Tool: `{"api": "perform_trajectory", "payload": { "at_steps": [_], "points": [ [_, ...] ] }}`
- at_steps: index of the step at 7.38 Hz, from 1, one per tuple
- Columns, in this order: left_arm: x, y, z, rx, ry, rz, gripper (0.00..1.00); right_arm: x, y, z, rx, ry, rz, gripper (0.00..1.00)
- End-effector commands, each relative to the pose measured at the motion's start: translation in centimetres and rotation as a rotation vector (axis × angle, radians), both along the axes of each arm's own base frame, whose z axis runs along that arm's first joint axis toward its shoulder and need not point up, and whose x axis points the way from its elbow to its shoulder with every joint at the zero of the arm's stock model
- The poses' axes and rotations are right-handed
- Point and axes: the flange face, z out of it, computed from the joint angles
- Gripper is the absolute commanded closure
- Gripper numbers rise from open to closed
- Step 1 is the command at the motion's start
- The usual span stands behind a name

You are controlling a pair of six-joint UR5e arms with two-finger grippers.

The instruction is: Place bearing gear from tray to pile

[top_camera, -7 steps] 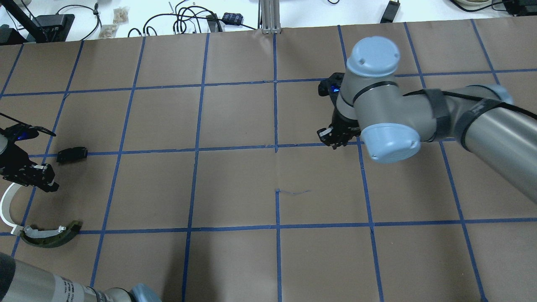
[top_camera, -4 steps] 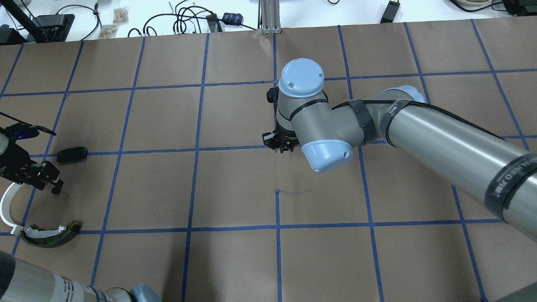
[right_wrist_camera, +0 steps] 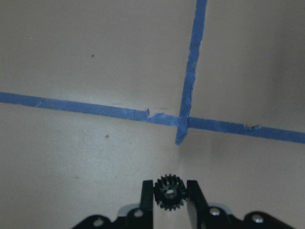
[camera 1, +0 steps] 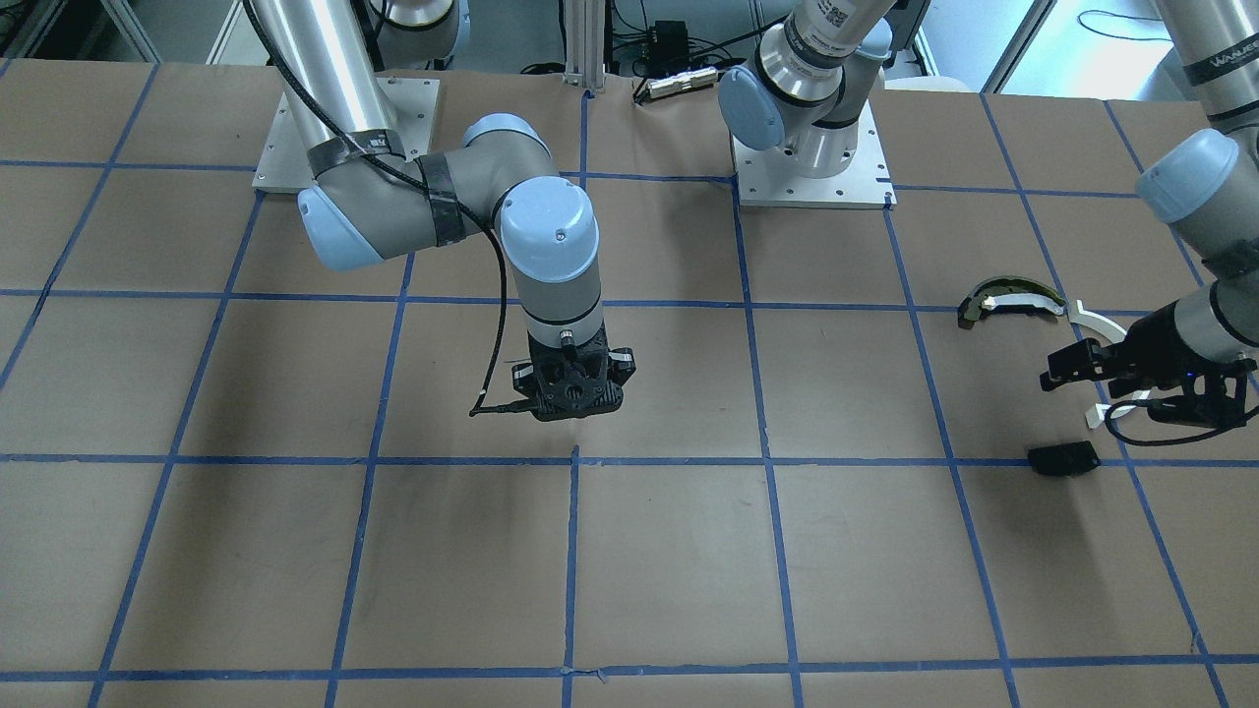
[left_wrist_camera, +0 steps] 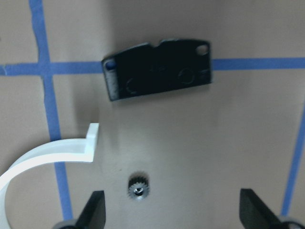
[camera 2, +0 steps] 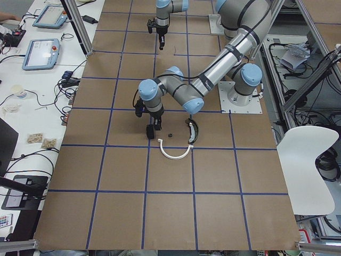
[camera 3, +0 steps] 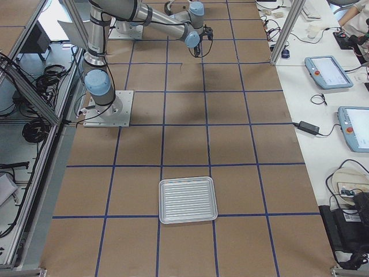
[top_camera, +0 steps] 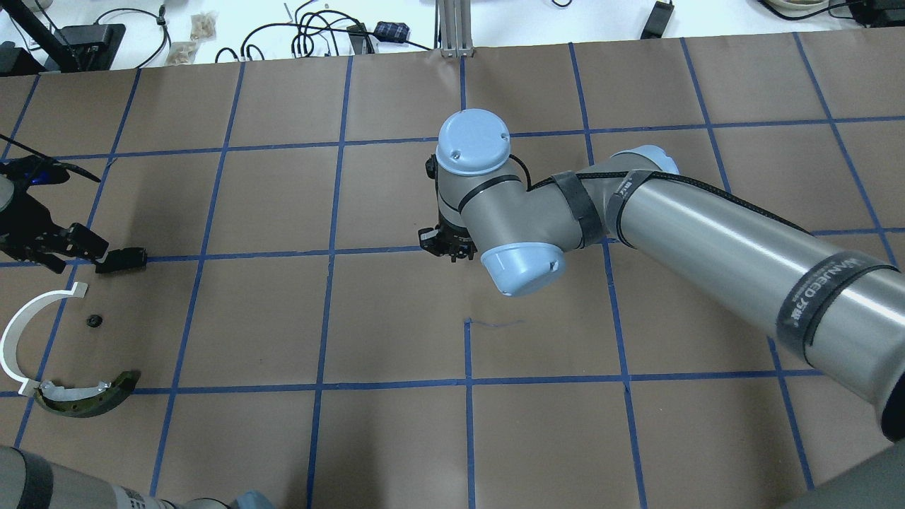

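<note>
My right gripper [right_wrist_camera: 169, 200] is shut on a small black bearing gear [right_wrist_camera: 169, 192] and holds it above the blue tape cross at mid-table [top_camera: 445, 249], [camera 1: 570, 393]. My left gripper [left_wrist_camera: 174, 214] is open and empty, hovering over the pile [top_camera: 71, 247]. In the pile lie a second small gear [left_wrist_camera: 138, 186] [top_camera: 92, 321], a flat black plate [left_wrist_camera: 159, 67] [top_camera: 121, 260], a white half-ring arc [top_camera: 18, 332] [left_wrist_camera: 47, 152] and a dark olive curved piece with a white strip [top_camera: 85, 397] [camera 1: 1008, 300].
A silver tray [camera 3: 188, 199] sits near the table's end on my right side, and nothing shows in it. Brown paper with a blue tape grid covers the table. Cables and boxes lie beyond the far edge [top_camera: 318, 32].
My right arm has swung left toward mid-table with the gear in its grip. My left gripper has opened, left a small gear on the table by the white arc and drawn back toward the black plate.
</note>
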Motion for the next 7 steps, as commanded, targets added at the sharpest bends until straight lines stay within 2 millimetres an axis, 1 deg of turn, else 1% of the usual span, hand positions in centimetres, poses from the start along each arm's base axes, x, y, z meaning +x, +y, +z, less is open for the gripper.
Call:
{"api": "perform_trajectory", "payload": {
  "at_steps": [1, 2, 3, 4, 5, 6, 7],
  "points": [
    [-13.9, -4.2, 3.8, -0.054, -0.045, -0.079, 0.00, -1.1, -0.7, 4.2, -0.046, -0.012, -0.001, 0.00],
    [-20.6, -4.8, 3.9, -0.058, -0.051, -0.067, 0.00, -2.1, -1.5, 7.2, -0.033, 0.009, 0.003, 0.00],
    [-26.5, -5.0, 3.3, -0.060, -0.058, -0.046, 0.00, -4.4, -2.8, 11.3, -0.015, 0.047, 0.009, 0.00],
    [-32.5, -4.8, 3.3, -0.100, -0.070, -0.025, 0.00, -6.9, -3.5, 15.9, 0.003, 0.058, 0.028, 0.00],
    [-37.4, -3.9, 2.0, -0.103, -0.069, -0.046, 0.00, -10.1, -3.9, 20.3, 0.011, 0.067, 0.031, 0.00],
    [-41.1, -3.1, 1.0, -0.093, -0.067, -0.101, 0.00, -14.8, -4.2, 24.5, 0.013, 0.091, 0.025, 0.00],
    [-43.8, -2.4, 0.5, -0.101, -0.066, -0.120, 0.00, -18.3, -3.8, 27.0, 0.023, 0.091, -0.017, 0.00]
  ]
}}
